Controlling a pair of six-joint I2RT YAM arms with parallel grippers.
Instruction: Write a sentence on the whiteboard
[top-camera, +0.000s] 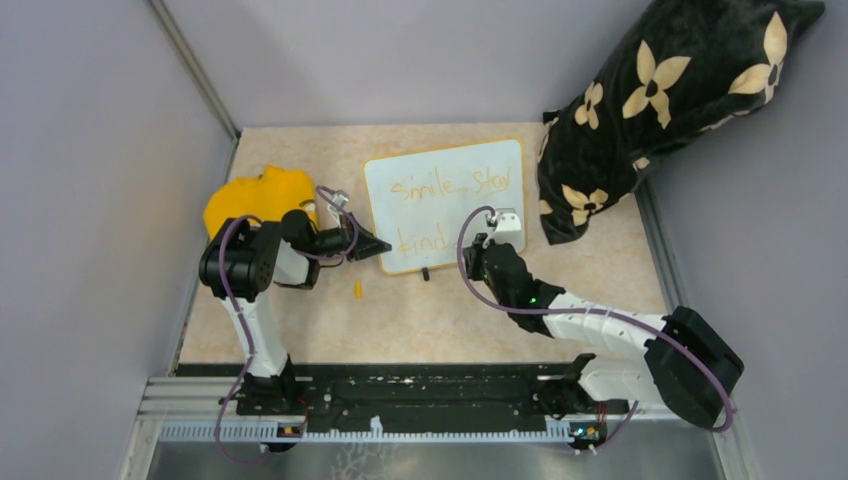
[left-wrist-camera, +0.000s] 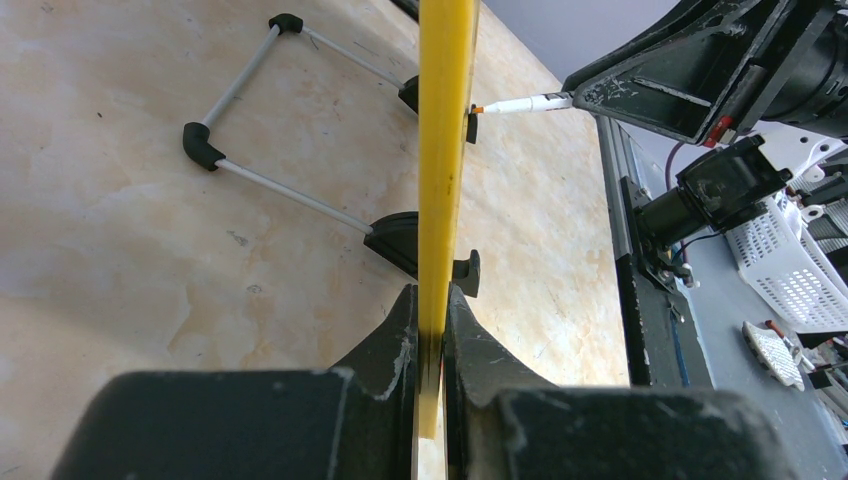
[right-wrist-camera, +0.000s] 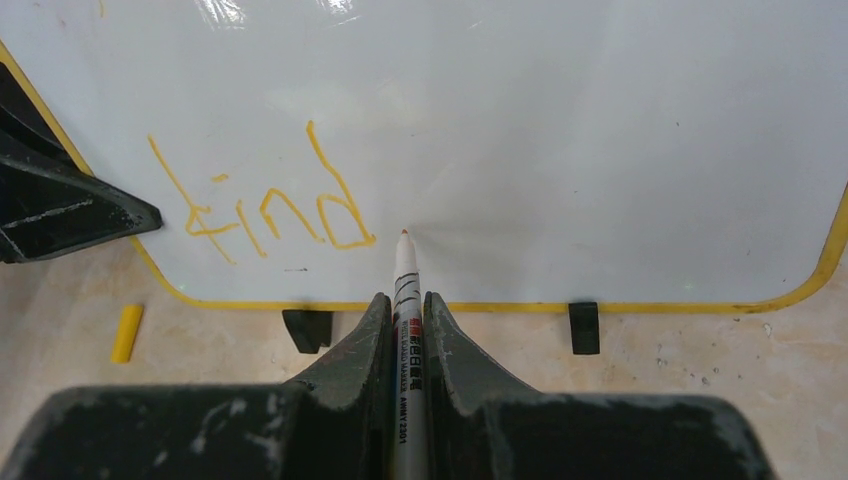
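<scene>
The whiteboard (top-camera: 470, 225) stands tilted on the table, white with a thin yellow frame and two black feet. The sentence (top-camera: 450, 186) is in orange, in two lines; the lower word (right-wrist-camera: 265, 210) ends left of the pen tip. My left gripper (top-camera: 385, 247) is shut on the board's lower left frame edge (left-wrist-camera: 445, 150), with both jaws pressed on the yellow strip (left-wrist-camera: 432, 320). My right gripper (right-wrist-camera: 406, 305) is shut on a white marker (right-wrist-camera: 405, 275). Its tip reaches the board face just right of the last letter. The marker (left-wrist-camera: 520, 103) also shows side-on.
A yellow marker cap (top-camera: 357, 290) lies on the table in front of the board's left corner. A yellow cloth (top-camera: 258, 200) sits behind my left arm. A black flowered pillow (top-camera: 660, 100) leans at the back right. The board's wire stand (left-wrist-camera: 280, 110) rests behind it. Grey walls close in both sides.
</scene>
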